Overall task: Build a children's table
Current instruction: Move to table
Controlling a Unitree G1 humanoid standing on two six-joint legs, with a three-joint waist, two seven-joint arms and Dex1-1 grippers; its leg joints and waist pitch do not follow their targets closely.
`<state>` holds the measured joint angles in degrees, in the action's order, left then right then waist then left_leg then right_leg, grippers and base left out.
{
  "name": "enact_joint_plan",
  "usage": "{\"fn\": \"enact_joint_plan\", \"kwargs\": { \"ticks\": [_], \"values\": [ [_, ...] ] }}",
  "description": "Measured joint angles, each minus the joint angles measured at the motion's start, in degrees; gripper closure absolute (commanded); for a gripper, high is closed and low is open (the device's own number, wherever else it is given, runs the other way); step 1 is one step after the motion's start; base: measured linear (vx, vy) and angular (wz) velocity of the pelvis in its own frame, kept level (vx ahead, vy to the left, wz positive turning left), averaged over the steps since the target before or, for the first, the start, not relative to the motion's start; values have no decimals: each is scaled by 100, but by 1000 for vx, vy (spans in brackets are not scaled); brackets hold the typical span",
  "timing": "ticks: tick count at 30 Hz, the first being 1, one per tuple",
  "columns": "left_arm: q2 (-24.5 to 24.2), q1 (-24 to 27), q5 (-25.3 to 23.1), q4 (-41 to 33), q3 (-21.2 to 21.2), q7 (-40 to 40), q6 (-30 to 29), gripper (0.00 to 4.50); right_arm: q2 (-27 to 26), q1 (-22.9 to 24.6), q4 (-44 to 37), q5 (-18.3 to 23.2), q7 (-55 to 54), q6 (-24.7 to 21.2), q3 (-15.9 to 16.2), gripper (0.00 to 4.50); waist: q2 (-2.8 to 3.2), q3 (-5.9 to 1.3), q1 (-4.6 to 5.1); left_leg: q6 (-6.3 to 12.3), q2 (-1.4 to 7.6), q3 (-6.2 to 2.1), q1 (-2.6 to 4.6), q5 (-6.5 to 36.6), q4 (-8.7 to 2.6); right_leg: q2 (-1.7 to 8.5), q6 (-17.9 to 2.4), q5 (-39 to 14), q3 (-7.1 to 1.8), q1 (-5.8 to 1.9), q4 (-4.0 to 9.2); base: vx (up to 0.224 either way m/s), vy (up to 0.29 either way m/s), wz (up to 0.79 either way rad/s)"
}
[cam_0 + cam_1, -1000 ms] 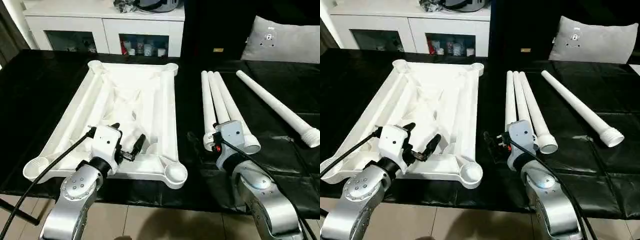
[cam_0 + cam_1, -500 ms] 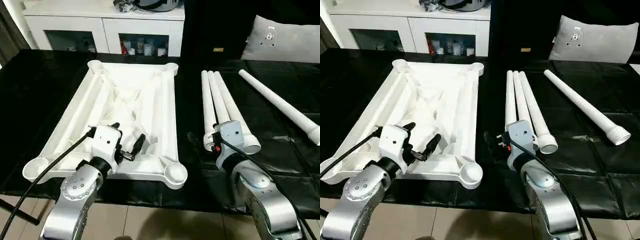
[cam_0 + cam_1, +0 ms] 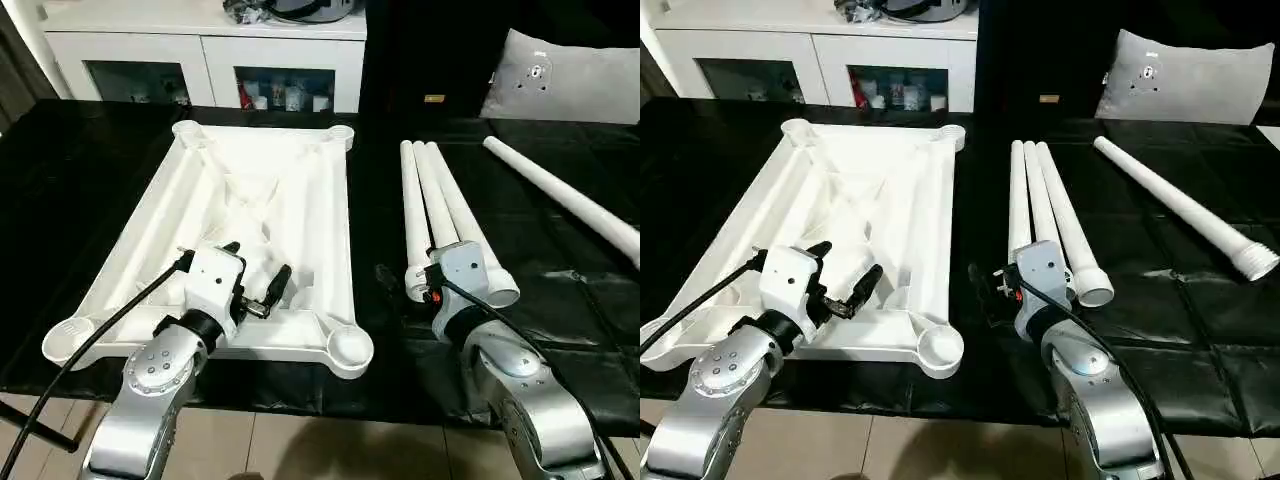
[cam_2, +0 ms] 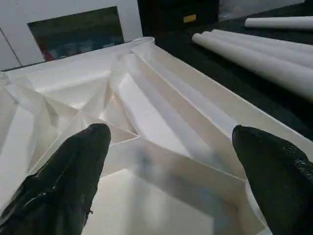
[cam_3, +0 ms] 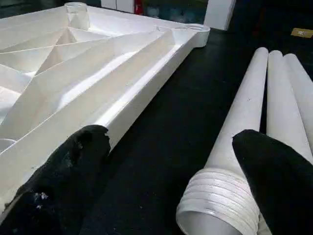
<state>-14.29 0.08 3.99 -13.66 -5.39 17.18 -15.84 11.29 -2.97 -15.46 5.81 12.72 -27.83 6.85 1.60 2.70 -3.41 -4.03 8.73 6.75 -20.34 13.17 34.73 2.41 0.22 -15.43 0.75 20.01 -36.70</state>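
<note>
Left eye view takes in a black-covered desk (image 3: 90, 170) with the white table top (image 3: 255, 215) lying upside down on it, ribbed underside up, a round socket at each corner. Toward three o'clock from the top, three white legs (image 3: 435, 215) lie side by side, touching, pointing toward twelve o'clock. A fourth leg (image 3: 1185, 205) lies well apart from them, further toward three o'clock and slanted, its threaded end nearest the desk's front edge.

The left pincer (image 3: 258, 280) hovers over the near end of the table top, at about six o'clock of it, its two black fingers (image 4: 73, 166) spread wide with nothing between them. The right pincer (image 5: 168, 176) sits just in front of the near ends of the three legs, also wide open and holding nothing; the threaded end of the nearest leg lies between its fingers without touching them.

Beyond the desk at twelve o'clock stands a white cabinet (image 3: 210, 55) with glass doors, and a grey cushion (image 3: 565, 85) rests toward two o'clock.
</note>
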Motion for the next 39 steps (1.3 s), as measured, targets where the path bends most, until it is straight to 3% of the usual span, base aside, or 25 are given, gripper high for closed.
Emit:
{"fn": "enact_joint_plan", "kwargs": {
  "ticks": [7,17,21,24,25,27,30,32,35,39],
  "values": [
    [-10,0,-38,79,9,-3,71,2,-10,-18,29,-82,-1,53,1,0,-5,0,1,0,0,2,0,0,-4,0,0,0,0,0,4,0,0,0],
    [-47,42,-59,-25,154,-130,61,2,-38,-181,252,-93,113,100,65,0,-99,36,-7,-2,3,5,-1,-3,-13,-1,-1,2,2,2,15,0,0,0],
    [-109,30,-58,34,259,-130,74,2,-43,-109,253,-120,107,107,114,0,-36,39,-10,-4,3,4,4,-3,-13,-1,6,14,4,1,35,0,0,0],
    [-91,-146,-55,301,189,-88,93,2,-19,141,2,-197,0,101,116,0,133,36,-12,-26,-2,10,-4,-16,-2,7,30,37,0,-1,62,0,0,0],
    [-86,-200,-55,329,169,-68,94,2,-21,216,-58,-197,-20,76,96,0,149,34,-1,-27,-4,12,-7,-16,-3,8,32,38,-2,-2,61,0,0,0],
    [-36,-247,-49,317,155,-52,113,2,-38,342,-237,-174,-38,-25,30,0,115,33,16,-22,3,13,-7,-15,-25,1,24,34,0,-7,57,0,0,0],
    [121,-68,-46,205,117,-154,109,2,-18,429,-411,-60,40,-29,-24,0,-5,31,102,-13,22,22,5,-18,-43,-13,7,30,1,-4,53,0,0,0],
    [237,353,-3,-183,123,-278,73,2,-22,534,-432,105,173,38,-73,0,-111,35,150,-12,28,21,6,-18,-51,-18,-5,23,6,-4,53,0,0,0],
    [312,653,111,-539,238,-371,27,2,-82,493,-429,264,276,140,-123,0,-213,39,129,-8,30,21,-4,-20,-47,-16,-6,23,12,0,57,0,0,0],
    [295,672,195,-787,452,-386,-5,2,-218,349,-427,311,272,224,-127,0,-239,38,61,-1,26,33,0,-23,-35,-4,-4,27,10,-3,58,0,0,0]
  ]
}}
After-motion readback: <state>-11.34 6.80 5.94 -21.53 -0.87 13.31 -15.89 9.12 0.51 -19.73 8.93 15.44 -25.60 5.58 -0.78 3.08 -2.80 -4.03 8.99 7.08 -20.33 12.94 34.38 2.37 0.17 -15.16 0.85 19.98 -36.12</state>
